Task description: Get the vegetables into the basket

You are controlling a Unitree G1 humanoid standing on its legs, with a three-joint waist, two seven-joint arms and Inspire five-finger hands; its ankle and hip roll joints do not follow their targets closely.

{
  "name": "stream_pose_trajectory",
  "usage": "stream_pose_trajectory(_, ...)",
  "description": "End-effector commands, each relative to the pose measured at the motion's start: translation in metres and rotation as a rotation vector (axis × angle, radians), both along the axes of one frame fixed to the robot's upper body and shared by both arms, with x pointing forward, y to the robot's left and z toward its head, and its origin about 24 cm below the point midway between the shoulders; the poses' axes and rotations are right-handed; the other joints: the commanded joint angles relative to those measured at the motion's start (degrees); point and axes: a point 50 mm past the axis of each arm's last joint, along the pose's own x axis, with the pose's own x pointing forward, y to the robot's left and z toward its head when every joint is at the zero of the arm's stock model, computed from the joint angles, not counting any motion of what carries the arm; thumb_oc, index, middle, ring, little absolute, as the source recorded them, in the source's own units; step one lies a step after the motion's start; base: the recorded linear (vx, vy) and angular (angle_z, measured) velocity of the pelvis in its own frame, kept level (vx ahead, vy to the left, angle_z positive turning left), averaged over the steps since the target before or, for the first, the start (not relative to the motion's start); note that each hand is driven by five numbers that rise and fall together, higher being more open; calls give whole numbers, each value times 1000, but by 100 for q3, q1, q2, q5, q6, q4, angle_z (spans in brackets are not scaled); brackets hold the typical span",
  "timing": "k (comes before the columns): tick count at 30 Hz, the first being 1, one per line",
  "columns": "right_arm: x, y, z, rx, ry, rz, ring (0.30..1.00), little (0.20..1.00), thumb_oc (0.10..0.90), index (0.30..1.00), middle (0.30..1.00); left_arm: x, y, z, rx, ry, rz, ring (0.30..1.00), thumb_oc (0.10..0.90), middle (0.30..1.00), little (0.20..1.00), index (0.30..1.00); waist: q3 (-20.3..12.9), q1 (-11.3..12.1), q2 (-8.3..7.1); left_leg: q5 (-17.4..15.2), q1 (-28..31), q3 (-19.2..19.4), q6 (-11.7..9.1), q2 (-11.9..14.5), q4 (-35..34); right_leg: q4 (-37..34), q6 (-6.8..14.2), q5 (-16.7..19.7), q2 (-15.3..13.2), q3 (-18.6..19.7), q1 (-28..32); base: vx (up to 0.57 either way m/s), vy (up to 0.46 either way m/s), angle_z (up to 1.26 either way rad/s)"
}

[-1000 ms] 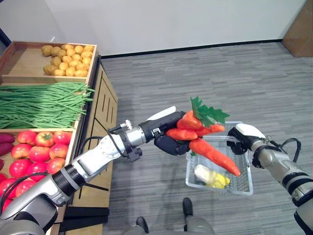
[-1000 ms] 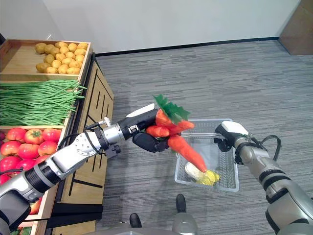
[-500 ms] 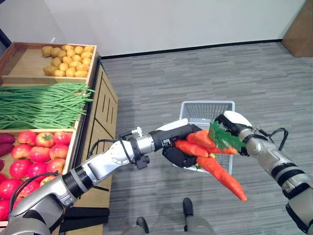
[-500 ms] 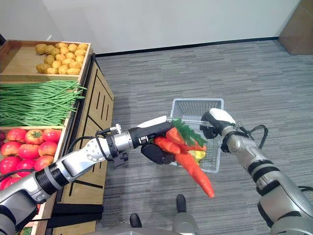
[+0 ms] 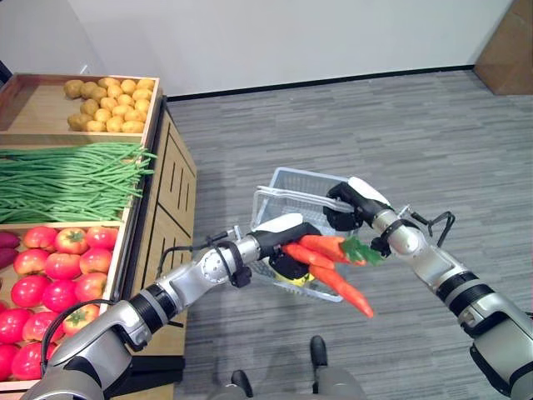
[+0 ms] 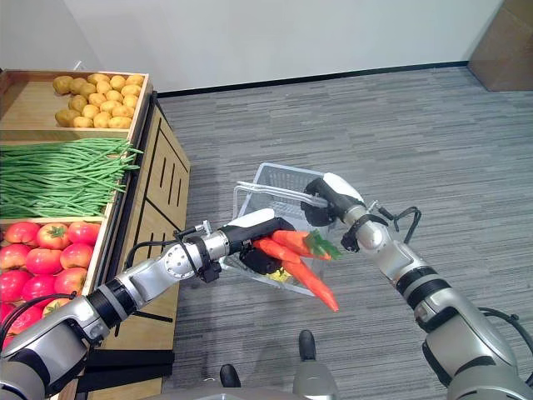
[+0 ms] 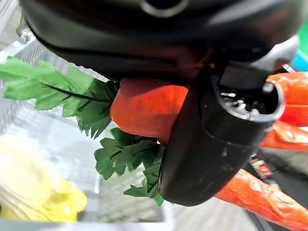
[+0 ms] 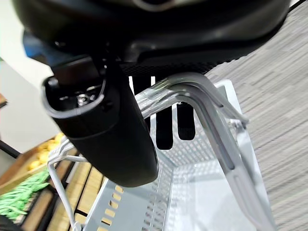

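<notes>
Left eye view, centre of the frame: the left robot hand (image 5: 287, 250) is gripping a bunch of carrots (image 5: 333, 265) over the near rim of the plastic basket (image 5: 293, 185), which the right robot hand (image 5: 346, 204) is holding up by its handles (image 8: 211, 110), fingers curled around them. A yellow vegetable (image 7: 33, 192) is lying inside the basket. At the left edge, the wooden stand (image 5: 171, 179) is carrying potatoes (image 5: 107, 103), green beans (image 5: 71, 177) and tomatoes (image 5: 50, 275).

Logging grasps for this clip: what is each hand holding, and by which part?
The left hand grips the carrot bunch near its leafy top end. The right hand holds the basket by its handles.
</notes>
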Motion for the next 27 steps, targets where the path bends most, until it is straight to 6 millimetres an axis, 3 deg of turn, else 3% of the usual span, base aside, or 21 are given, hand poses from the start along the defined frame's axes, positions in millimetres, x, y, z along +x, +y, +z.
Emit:
stream_pose_trajectory(1,17,44,102,231,-360,181,300,300,400,300,300,16,-8,25,-30,-177,-7,300,400,300,300,300,-373,72,-249,168,-86,-269,-442,336,8,-2,613,-412,-487,-294,459,0,0,0)
stream_pose_trajectory(2,16,44,102,231,-359,181,300,300,400,300,300,16,-9,25,-30,-177,-7,300,400,300,300,300,-375,72,-246,167,-85,-268,-442,336,8,-2,613,-412,-487,-293,459,0,0,0)
stream_pose_trajectory(4,10,53,103,276,-350,238,300,300,400,300,300,24,8,6,38,-164,94,300,400,300,300,300,-387,59,-252,166,-67,-247,-446,338,8,-2,609,-408,-488,-286,467,0,0,0)
stream_pose_trajectory(7,1,63,104,314,-337,309,300,300,400,300,300,34,30,-5,92,-184,230,300,400,300,300,300,-392,56,-255,173,-54,-223,-453,341,8,-2,600,-404,-479,-288,467,0,-2,-1)
stream_pose_trajectory(16,-18,71,107,358,-315,423,300,300,400,300,300,44,72,-18,189,-246,475,300,400,300,300,300,-362,61,-290,186,-38,-185,-476,368,8,-2,592,-404,-462,-304,475,0,-1,-1)
stream_pose_trajectory(25,-30,74,100,381,-293,473,300,300,400,300,300,43,91,-32,254,-275,616,300,400,300,300,300,-351,61,-320,197,-30,-220,-485,400,8,-2,560,-434,-422,-337,512,0,0,0)
stream_pose_trajectory(26,-30,74,100,381,-292,473,300,300,400,300,300,43,91,-32,254,-276,616,564,588,564,564,564,-352,60,-319,197,-29,-220,-485,401,8,-2,560,-435,-421,-337,513,0,0,0)
stream_pose_trajectory(27,-30,75,100,381,-289,476,300,300,400,300,300,43,91,-32,259,-282,620,635,639,635,635,635,-348,68,-325,202,-34,-226,-486,407,8,-2,555,-437,-418,-338,514,0,0,0)
